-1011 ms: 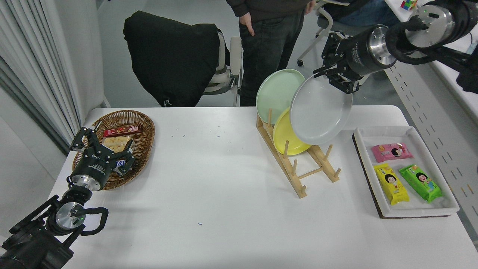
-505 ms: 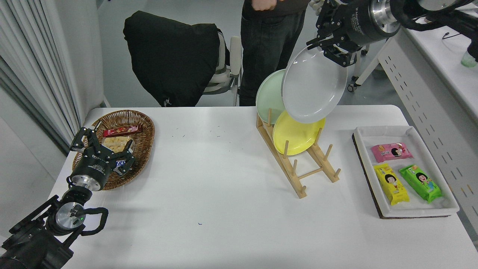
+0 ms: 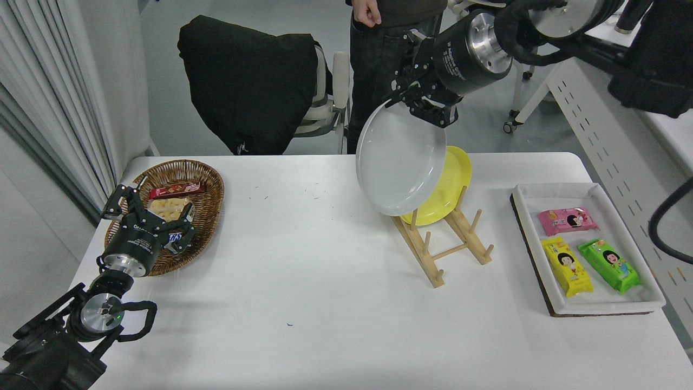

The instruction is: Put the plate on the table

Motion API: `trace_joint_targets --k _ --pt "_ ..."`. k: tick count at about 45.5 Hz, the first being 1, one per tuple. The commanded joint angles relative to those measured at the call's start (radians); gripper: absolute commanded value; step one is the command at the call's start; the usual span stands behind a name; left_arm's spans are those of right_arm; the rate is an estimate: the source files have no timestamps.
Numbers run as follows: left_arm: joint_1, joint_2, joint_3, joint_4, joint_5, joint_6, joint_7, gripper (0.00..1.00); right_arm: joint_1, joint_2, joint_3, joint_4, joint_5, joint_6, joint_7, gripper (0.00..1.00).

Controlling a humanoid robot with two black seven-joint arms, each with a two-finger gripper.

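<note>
The right gripper (image 3: 419, 105) pinches only the top rim of the tilted plate (image 3: 399, 160), held in the air over the rack (image 3: 444, 238) near the table (image 3: 325, 281)'s far edge, so it may swing, slip, or clip the yellow plate (image 3: 452, 181).

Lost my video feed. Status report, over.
Right gripper clamps gray plate by rim, airborne before rack. Left gripper parked by basket. Table open.
</note>
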Motion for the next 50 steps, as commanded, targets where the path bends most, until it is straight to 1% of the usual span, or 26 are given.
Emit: trace_joint_targets --k 1,16,26,32,37,41,50 --pt "0.0 0.0 0.0 0.001 0.0 0.001 0.0 0.98 -0.022 0.069 -0.002 0.023 0.004 0.024 -0.006 0.0" --pt "0.0 0.0 0.0 -0.001 0.0 -0.001 0.0 0.98 -0.068 0.164 0.008 -0.003 -0.002 0.024 -0.006 0.0" --pt "0.0 0.0 0.0 -0.001 0.0 0.001 0.0 0.98 -0.124 0.231 0.016 -0.018 0.001 0.012 -0.005 0.0" --pt "0.0 0.0 0.0 -0.001 0.0 -0.001 0.0 0.98 -0.177 0.274 0.053 -0.061 0.0 0.01 -0.005 0.0" --pt "0.0 0.0 0.0 -0.001 0.0 -0.001 0.0 0.98 -0.233 0.32 0.074 -0.135 -0.011 0.01 -0.005 0.0" --pt "0.0 0.0 0.0 -0.001 0.0 -0.001 0.0 0.98 -0.267 0.322 0.079 -0.178 -0.017 0.009 -0.005 0.0" --pt "0.0 0.0 0.0 -0.001 0.0 0.001 0.0 0.98 -0.339 0.322 0.084 -0.205 -0.005 -0.026 -0.003 0.0"
